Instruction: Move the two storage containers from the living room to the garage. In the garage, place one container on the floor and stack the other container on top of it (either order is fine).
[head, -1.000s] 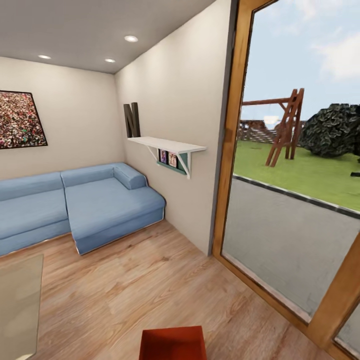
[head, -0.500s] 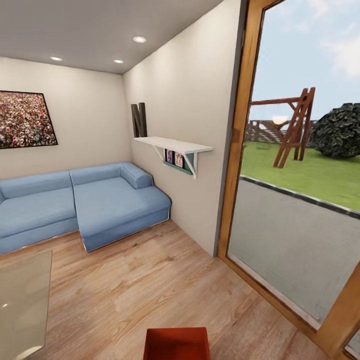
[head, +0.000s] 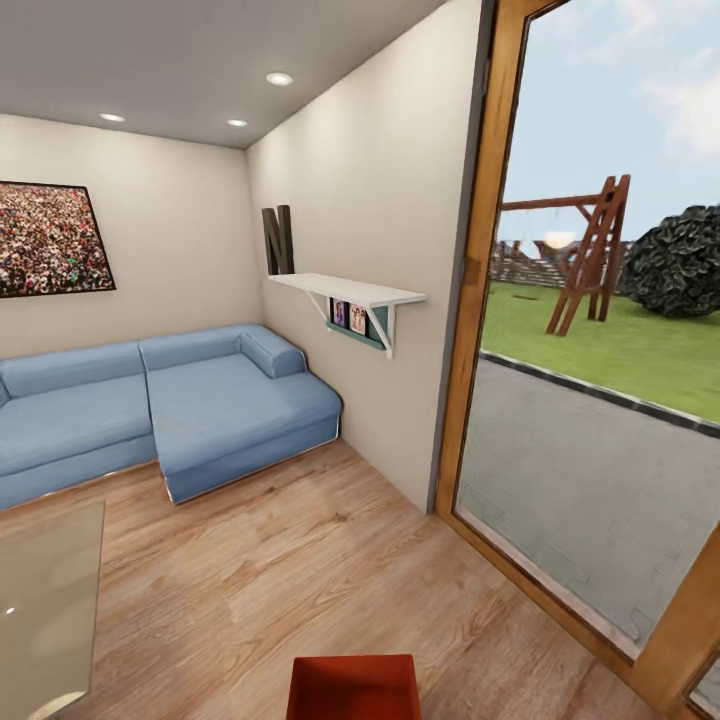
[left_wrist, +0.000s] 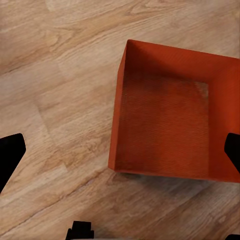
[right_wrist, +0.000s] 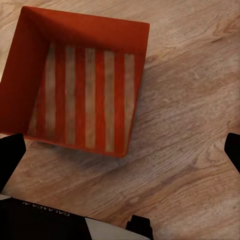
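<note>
- Left fingers (left_wrist: 9, 156) spread wide with nothing gripped; right fingers (right_wrist: 10, 152) likewise wide and empty, probably readied for a pickup from both sides.
- Just below, storage container (head: 353, 688) resting open side up on the plank floor (head: 260, 590) of the living room, not yet lifted.
- Further off, glossy low surface (head: 45, 600) at left, then blue sofa (head: 200, 410) along the walls.
- Beyond, at right, glazed door (head: 470, 300) onto the yard.

Bare wood floor (head: 300, 570) is seen btwn sofa (head: 170, 410) at the far wall, glass table (head: 45, 600) at left and glass door (head: 590, 400) at right. One orange bin (head: 354, 688) sits on the floor nearby, open top unobstructed, boards bare all round it.
</note>
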